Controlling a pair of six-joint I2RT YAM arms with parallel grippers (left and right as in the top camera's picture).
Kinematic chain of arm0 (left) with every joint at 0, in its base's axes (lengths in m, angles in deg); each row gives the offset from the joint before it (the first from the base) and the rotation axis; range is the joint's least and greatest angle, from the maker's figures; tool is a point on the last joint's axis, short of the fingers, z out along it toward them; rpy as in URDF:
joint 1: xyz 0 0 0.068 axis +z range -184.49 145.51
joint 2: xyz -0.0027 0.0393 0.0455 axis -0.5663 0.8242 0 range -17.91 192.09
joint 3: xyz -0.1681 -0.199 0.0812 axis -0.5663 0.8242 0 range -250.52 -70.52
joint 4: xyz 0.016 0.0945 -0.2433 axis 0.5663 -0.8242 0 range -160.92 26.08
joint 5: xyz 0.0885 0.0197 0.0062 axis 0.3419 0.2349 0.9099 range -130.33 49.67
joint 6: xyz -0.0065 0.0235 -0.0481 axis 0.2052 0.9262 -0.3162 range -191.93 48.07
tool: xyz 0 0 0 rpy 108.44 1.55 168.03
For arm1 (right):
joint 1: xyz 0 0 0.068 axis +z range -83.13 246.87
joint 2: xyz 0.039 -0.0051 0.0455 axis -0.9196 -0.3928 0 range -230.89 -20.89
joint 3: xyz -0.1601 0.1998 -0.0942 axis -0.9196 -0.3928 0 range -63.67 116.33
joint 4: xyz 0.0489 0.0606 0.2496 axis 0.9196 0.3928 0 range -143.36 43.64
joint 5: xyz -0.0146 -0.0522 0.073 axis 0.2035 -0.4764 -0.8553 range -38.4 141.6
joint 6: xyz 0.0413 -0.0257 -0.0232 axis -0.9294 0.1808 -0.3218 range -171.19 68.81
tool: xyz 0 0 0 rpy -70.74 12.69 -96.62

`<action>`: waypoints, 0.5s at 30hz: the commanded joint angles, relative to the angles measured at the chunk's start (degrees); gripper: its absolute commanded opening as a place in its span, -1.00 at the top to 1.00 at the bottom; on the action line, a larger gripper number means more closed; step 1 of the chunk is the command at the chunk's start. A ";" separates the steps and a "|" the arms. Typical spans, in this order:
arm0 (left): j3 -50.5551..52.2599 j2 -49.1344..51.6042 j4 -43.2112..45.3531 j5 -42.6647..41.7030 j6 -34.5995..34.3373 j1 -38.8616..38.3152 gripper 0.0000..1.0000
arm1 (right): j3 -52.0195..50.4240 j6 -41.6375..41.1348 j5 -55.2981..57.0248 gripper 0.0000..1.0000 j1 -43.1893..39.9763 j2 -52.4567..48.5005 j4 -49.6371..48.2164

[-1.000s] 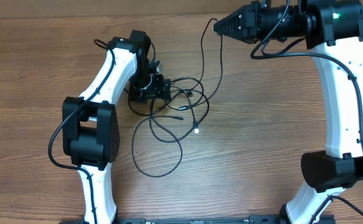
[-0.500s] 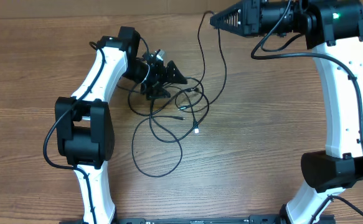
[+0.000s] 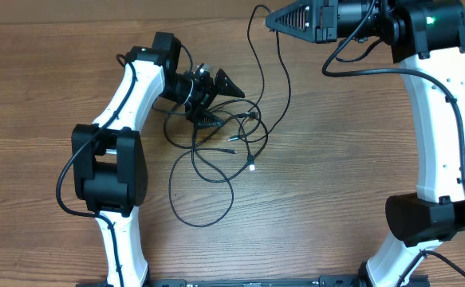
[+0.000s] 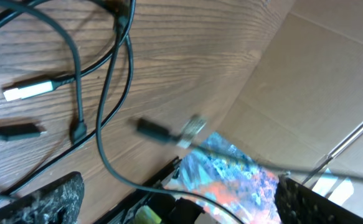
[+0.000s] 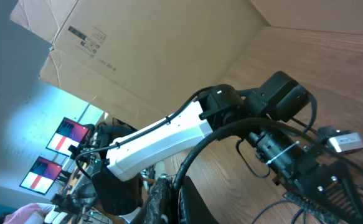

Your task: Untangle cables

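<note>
Thin black cables [image 3: 230,135] lie tangled on the wooden table, with silver plug tips at the tangle's lower edge [image 3: 252,167]. My left gripper [image 3: 218,102] lies turned on its side at the tangle's upper left, open. In the left wrist view a cable strand [image 4: 116,93] runs between its spread fingers [image 4: 181,208] without being gripped, and a white plug [image 4: 28,91] lies on the wood. My right gripper [image 3: 273,17] is high at the back, shut on one cable [image 3: 284,72] that hangs down into the tangle. In the right wrist view that cable [image 5: 231,134] leaves the shut jaws [image 5: 178,199].
One long loop [image 3: 204,203] trails toward the table's front. A cardboard wall [image 5: 169,43] stands behind the table. The left arm [image 5: 169,140] stretches across the right wrist view. Thicker black cords run along both arms.
My left gripper has risen off the tangle, turned onto its side and spread its fingers. My right gripper has moved left and up, drawing its cable with it.
</note>
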 commanded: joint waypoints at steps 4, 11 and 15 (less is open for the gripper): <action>-0.22 0.50 2.08 3.23 -3.10 -2.43 -0.93 | 1.38 0.55 4.87 0.93 0.15 1.99 2.29; -0.22 0.50 1.86 7.54 -2.03 -2.64 -0.94 | 1.29 3.17 17.62 0.93 0.15 1.97 11.65; -0.15 0.50 0.87 9.40 -2.01 -2.93 -0.95 | 0.94 3.30 27.71 0.93 0.15 1.97 19.23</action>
